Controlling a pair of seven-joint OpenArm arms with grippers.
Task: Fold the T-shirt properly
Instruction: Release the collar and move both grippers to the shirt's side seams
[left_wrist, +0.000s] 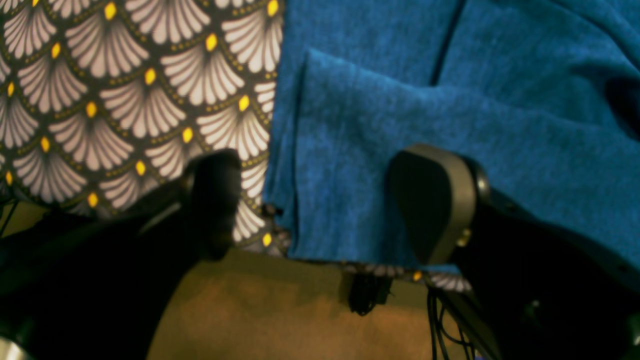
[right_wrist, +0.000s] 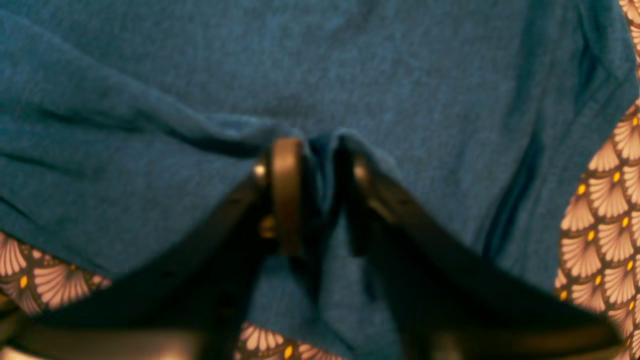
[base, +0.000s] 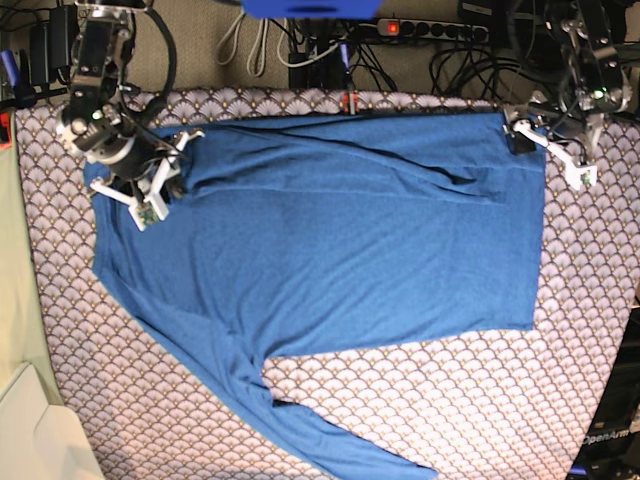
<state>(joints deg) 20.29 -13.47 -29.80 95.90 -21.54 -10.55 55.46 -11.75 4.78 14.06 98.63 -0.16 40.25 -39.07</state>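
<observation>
The blue T-shirt (base: 340, 240) lies spread flat on the patterned cloth, one long sleeve (base: 330, 440) running to the front edge. My right gripper (base: 148, 190) is at the shirt's far left end. In the right wrist view it (right_wrist: 325, 185) is opening around a raised fold of the blue fabric (right_wrist: 250, 75). My left gripper (base: 545, 145) is at the shirt's back right corner. In the left wrist view it (left_wrist: 320, 200) is open, one finger (left_wrist: 215, 200) over the cloth and the other (left_wrist: 430, 210) over the shirt (left_wrist: 450, 100), with the shirt's edge between them.
A fan-patterned tablecloth (base: 500, 400) covers the table. The table's edge and brown floor (left_wrist: 275, 310) show just beyond the left gripper. Cables and a power strip (base: 440, 30) lie behind the table. A cream surface (base: 40, 440) sits at the front left.
</observation>
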